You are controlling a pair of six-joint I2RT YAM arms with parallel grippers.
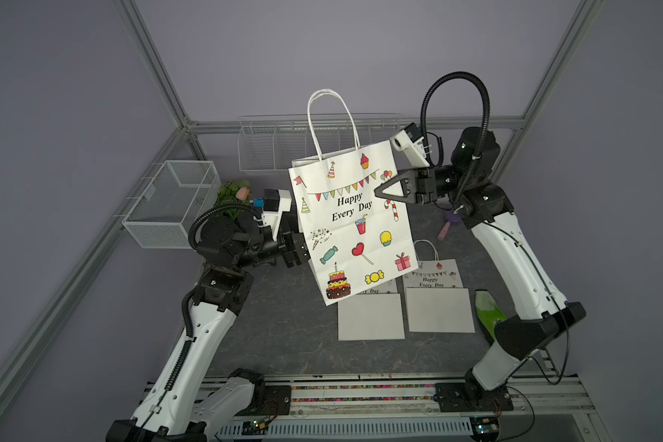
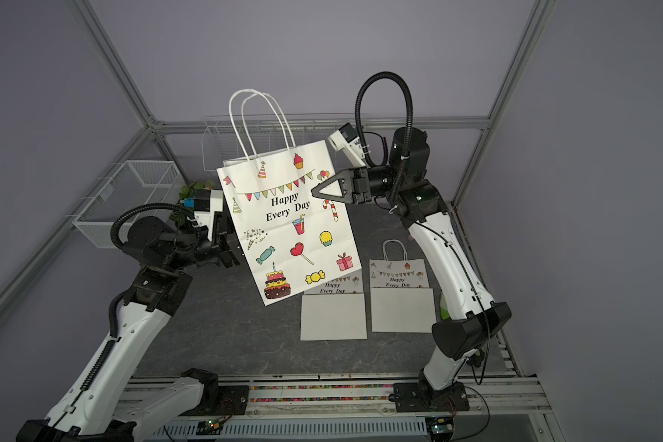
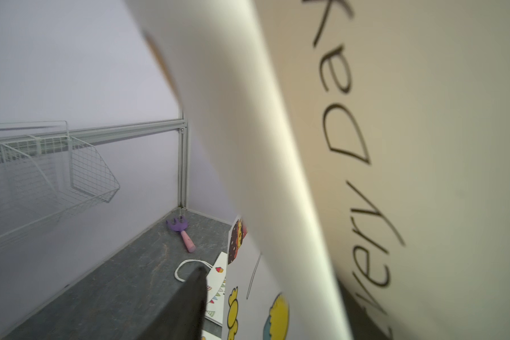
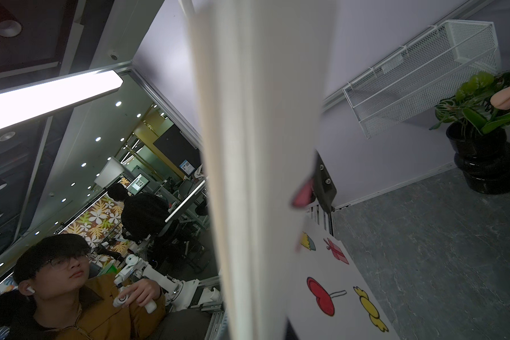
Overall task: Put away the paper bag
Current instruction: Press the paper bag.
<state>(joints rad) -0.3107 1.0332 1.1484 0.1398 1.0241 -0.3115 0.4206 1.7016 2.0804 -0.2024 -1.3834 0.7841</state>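
The white paper bag (image 1: 353, 229) (image 2: 288, 229), printed "Happy Every Day" with party drawings, hangs tilted in the air above the table with its handles up. My right gripper (image 1: 377, 191) (image 2: 314, 190) is shut on the bag's right edge near the top. My left gripper (image 1: 301, 250) (image 2: 233, 248) sits at the bag's left edge, its fingertips hidden behind the paper. In the left wrist view the bag's side fold (image 3: 277, 147) lies between the jaws. One black finger (image 3: 192, 297) stands apart from the paper. The right wrist view is partly filled by the bag (image 4: 262, 147).
Two folded bags (image 1: 371, 315) (image 1: 439, 302) lie flat on the dark table. A wire rack (image 1: 276, 149) hangs on the back wall and a mesh basket (image 1: 173, 203) on the left wall. A potted plant (image 1: 234, 195), a purple toy rake (image 1: 448, 225) and a green item (image 1: 488, 312) are nearby.
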